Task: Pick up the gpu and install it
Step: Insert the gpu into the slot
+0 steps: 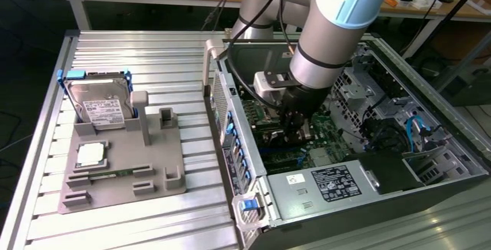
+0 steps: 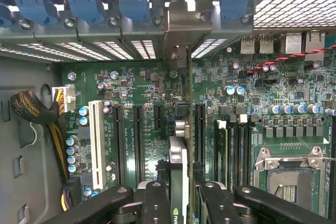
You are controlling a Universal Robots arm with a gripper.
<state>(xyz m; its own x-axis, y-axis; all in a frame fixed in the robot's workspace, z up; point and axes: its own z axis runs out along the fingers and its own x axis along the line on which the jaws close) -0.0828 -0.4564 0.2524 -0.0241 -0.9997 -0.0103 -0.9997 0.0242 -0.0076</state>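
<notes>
Gpu (image 2: 178, 161), thin and edge-on, sits clamped in pincer (image 2: 184, 199).

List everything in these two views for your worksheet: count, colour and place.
table: one, silvery, under everything.
holder: one, grey, on the table, exterior view's left.
hard drive: one, silver with blue frame, standing in the holder.
memory stick: one, green, on edge in the holder.
computer case: one, grey, open, exterior view's right.
motherboard: one, green, inside the case.
gpu: one, dark, edge-on over the motherboard slots.
arm: one, grey and light blue, over the case.
gripper: one, black, clamping the gpu.
</notes>
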